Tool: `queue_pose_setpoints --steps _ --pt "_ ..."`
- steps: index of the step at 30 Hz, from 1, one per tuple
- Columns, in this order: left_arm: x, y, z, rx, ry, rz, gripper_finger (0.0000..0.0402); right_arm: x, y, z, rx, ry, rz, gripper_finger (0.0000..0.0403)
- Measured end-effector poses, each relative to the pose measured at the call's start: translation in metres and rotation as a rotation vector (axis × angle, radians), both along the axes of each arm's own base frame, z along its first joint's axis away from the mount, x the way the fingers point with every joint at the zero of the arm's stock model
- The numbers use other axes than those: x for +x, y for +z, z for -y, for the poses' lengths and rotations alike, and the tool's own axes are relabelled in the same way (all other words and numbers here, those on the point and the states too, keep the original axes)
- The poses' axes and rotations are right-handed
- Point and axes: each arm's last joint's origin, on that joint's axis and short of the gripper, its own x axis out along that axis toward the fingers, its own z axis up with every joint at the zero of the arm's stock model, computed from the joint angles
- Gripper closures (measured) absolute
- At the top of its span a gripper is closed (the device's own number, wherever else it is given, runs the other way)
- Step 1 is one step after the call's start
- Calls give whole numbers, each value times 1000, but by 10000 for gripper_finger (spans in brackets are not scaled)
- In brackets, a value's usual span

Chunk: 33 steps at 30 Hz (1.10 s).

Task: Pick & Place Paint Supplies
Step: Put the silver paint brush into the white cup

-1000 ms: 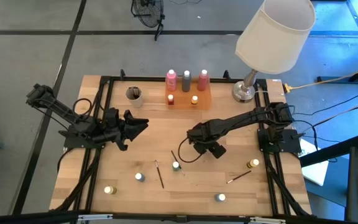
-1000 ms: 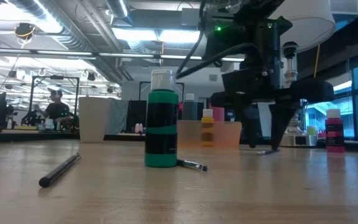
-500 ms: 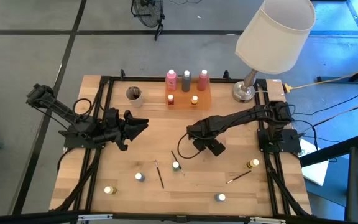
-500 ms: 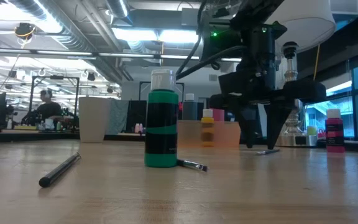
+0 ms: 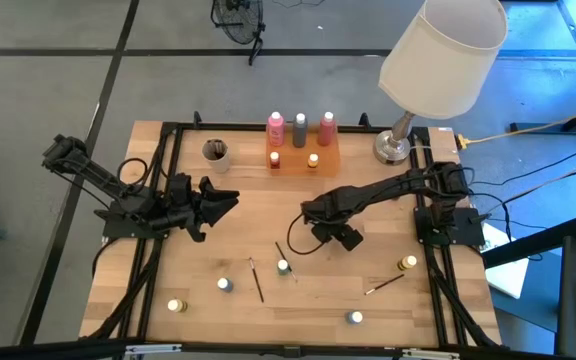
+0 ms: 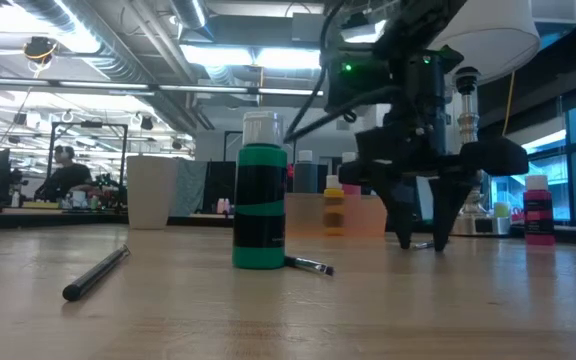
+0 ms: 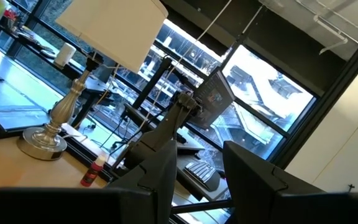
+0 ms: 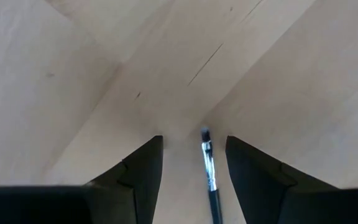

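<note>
Working outward from the near edge at 6 o'clock, you pass a green white-capped paint bottle (image 6: 259,205) standing upright with a short brush beside its base; leave both alone for now. Just past it, around the middle of the pale wooden table (image 5: 318,320), the right gripper (image 8: 194,140) hangs point-down with its claw released. Its two dark fingers straddle a thin dark paintbrush with a silver ferrule (image 8: 209,168), which lies flat on the wood. The brush sits off-centre in the gap, closer to one finger than the other. Centre it before you clench, and get the tips right down to the wood, because so thin a handle probably rolls or skates out from a high pinch. Close slowly and lift straight up. The left gripper (image 5: 230,197) waits at 9 o'clock, released and holding nothing. Farthest off, at 12 o'clock, the flat orange tray (image 5: 328,160) carries the tall capped bottles, so clear those caps on any carry.
</note>
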Motion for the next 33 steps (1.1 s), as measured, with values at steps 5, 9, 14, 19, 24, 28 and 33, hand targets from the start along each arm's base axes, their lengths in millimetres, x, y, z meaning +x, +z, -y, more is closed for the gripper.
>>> queue_pose_setpoints --steps 5,9,14,19,24,28,33 --pt "0 0 0 4 1 -3 274 -5 -7 0 3 0 16 224" --pt "0 -1 0 6 1 -8 274 -6 -9 0 6 0 22 224" --pt "1 -2 0 14 3 -23 274 -5 -9 0 6 6 29 232" --pt "1 -2 0 14 3 -24 274 -5 -10 0 20 7 34 245" --pt "1 -2 0 14 3 -24 274 -4 -10 0 23 7 40 267" --pt "1 -2 0 14 2 -24 274 -4 -10 0 26 8 43 286" --pt "1 -2 0 14 2 -24 274 -4 -10 -1 30 8 49 318"
